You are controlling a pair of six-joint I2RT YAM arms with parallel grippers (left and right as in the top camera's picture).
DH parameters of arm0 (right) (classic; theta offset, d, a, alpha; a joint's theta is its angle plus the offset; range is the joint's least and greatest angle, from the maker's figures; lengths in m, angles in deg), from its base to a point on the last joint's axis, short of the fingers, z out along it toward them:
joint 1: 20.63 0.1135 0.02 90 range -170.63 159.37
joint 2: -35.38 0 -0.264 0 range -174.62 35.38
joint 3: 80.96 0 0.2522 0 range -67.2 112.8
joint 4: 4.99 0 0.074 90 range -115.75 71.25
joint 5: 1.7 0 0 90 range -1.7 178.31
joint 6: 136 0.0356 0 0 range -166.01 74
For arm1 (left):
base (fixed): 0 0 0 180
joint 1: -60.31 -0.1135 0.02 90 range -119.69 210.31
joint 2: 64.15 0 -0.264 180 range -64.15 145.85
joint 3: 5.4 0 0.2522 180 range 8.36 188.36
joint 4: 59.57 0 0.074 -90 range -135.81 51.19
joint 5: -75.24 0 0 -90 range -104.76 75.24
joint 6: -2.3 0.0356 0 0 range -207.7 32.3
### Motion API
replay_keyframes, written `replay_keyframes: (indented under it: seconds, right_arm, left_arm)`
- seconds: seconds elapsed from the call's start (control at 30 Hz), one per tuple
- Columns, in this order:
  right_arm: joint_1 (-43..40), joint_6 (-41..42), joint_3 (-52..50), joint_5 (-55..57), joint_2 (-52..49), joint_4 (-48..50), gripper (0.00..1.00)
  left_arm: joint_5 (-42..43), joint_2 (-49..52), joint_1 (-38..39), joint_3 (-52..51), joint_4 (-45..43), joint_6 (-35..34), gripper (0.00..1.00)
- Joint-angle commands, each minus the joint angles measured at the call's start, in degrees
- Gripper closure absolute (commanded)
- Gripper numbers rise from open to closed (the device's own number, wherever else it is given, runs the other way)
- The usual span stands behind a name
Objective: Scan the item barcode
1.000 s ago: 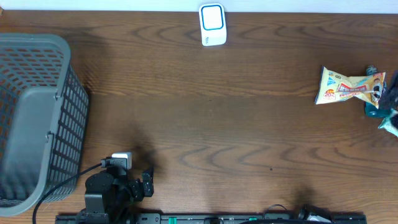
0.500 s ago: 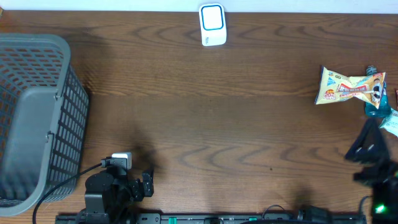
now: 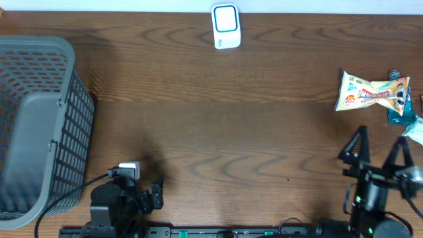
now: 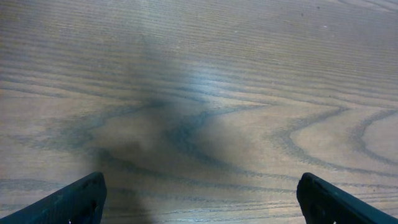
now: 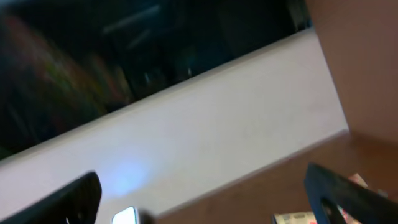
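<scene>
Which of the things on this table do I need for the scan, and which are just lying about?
For the job:
- snack packet, at the right
- white scanner, at the far edge

Lying about:
- grey basket, at the left
- teal item next to the packet, partly cut off by the picture's edge; too little shows to tell what it is

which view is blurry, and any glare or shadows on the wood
Right wrist: tilted and blurred, its fingers smeared. Left wrist: grain clear, a soft dark shadow and a pale sheen on the table. Overhead: crisp, snack packet clearly outlined.
</scene>
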Motion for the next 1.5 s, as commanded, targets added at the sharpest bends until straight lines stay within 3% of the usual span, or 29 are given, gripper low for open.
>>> replay_keyframes:
  seconds: [0.0,0.33,0.57,1.27,1.3,1.33,1.37,1.4,1.47]
  right_arm:
    - [0.3,-0.3,-5.6,-0.6,0.6,3.3,0.01]
    - [0.3,-0.6,-18.8,3.1,0.7,9.5,0.01]
    - [0.7,-1.2,-18.7,2.9,0.6,-1.7,0.01]
    - [0.7,-1.5,-18.7,2.0,0.5,-1.6,0.01]
    - [0.7,-1.4,-18.7,2.0,0.5,-1.6,0.01]
    - [0.7,-1.4,-18.7,2.0,0.5,-1.6,0.01]
    - [0.7,-1.4,-18.7,2.0,0.5,-1.6,0.01]
    - [0.7,-1.5,-18.7,2.0,0.5,-1.6,0.01]
    - [0.7,-1.5,-18.7,2.0,0.5,-1.6,0.01]
  left_arm:
    - [-0.1,-0.1,0.1,-0.7,1.7,-0.3,0.02]
    - [-0.1,-0.1,0.1,-0.7,1.7,-0.3,0.02]
    - [-0.1,-0.1,0.1,-0.7,1.7,-0.3,0.02]
    - [-0.1,-0.1,0.1,-0.7,1.7,-0.3,0.02]
    - [-0.2,-0.1,0.1,-0.7,1.7,-0.3,0.1]
    - [-0.2,-0.1,0.1,-0.7,1.7,-0.3,0.11]
    - [-0.5,-0.1,0.1,-0.7,1.7,-0.3,0.11]
    - [-0.6,-0.1,0.1,-0.7,1.7,-0.3,0.02]
    - [-0.5,-0.5,0.2,-0.7,1.7,-0.3,0.02]
